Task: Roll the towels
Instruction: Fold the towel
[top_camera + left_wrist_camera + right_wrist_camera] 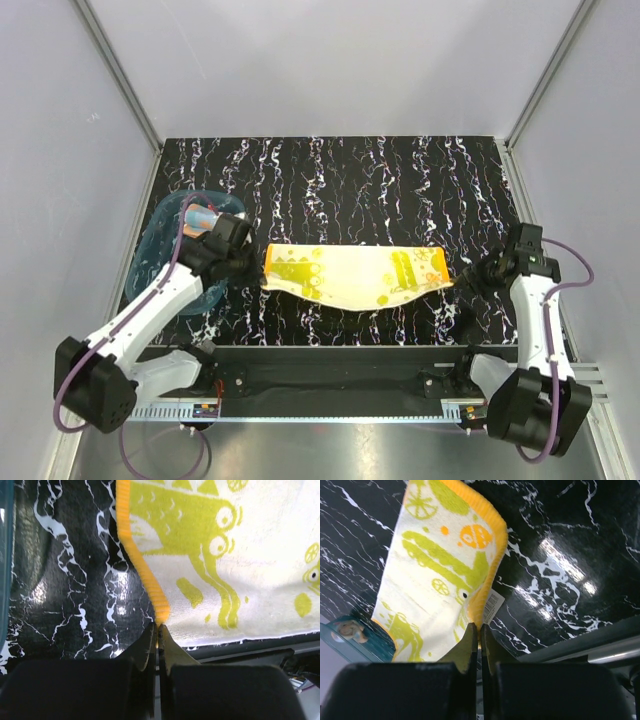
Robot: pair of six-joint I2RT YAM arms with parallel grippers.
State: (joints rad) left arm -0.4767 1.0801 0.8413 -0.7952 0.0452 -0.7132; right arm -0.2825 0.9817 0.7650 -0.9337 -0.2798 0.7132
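At the near edge of the bench (400,180) my two arms stand and reach forward, one to each side. My left tool (157,630) has its fingers pressed together, and they pinch the near left corner of the yellow towel (350,275), exactly where its orange border (142,570) ends. My right tool (479,630) is also pressed together, and it pinches the orange border at the right end of the same towel, just beside a small white label (492,606) that is sewn on this edge. In the top view the yellow towel is stretched between the two tools, across the middle of the bench. Its long side runs from left to right, and its near edge curves a little toward me in the middle. The towel is cream with yellow-green drawings and some small orange spots. In the left wrist view it is spread flat, while in the right wrist view it goes away from the fingers as a narrower band. I cannot tell if the middle part touches the bench or hangs a little above it. Further to the left, behind my left arm, stands the tray (150,245) of teal-blue plastic. In it lies the orange-pink towel (200,217), partly hidden by my left wrist. The two towels are apart from each other.
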